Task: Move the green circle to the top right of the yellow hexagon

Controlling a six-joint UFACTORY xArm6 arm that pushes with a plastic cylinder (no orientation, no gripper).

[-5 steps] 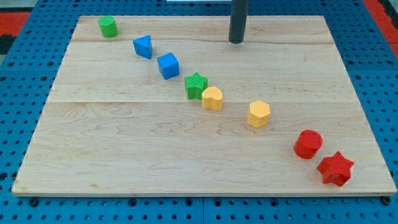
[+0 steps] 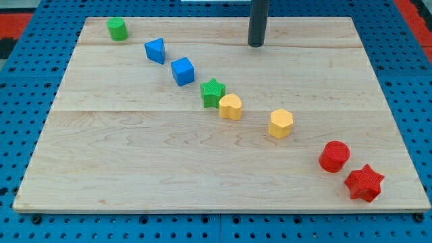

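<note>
Near edge, view's bottom right: a red star (image 2: pixel 364 183) and, just above and left of it, a red cylinder (image 2: pixel 334 156).
Middle of the bench (image 2: pixel 135 169): the yellow hexagon (image 2: pixel 281 123), standing alone; to its left a yellow heart-like block (image 2: pixel 230 106) touching a green star (image 2: pixel 212 92).
Further back, a diagonal toward the view's top left: a blue cube (image 2: pixel 182 71), then another blue block (image 2: pixel 155 50).
Far corner, view's top left: the green circle (image 2: pixel 117 28), upright, well apart from the hexagon.
My tip (image 2: pixel 256 44): near the view's top centre, touching no block, well to the right of the green circle.
Fingers: none on this rig, only a rod, so nothing parts or closes.
Handling, my judgement: light, rigid plastic, likely to slide easily; its round side may slip off a push, so I press its left face through the centre.
</note>
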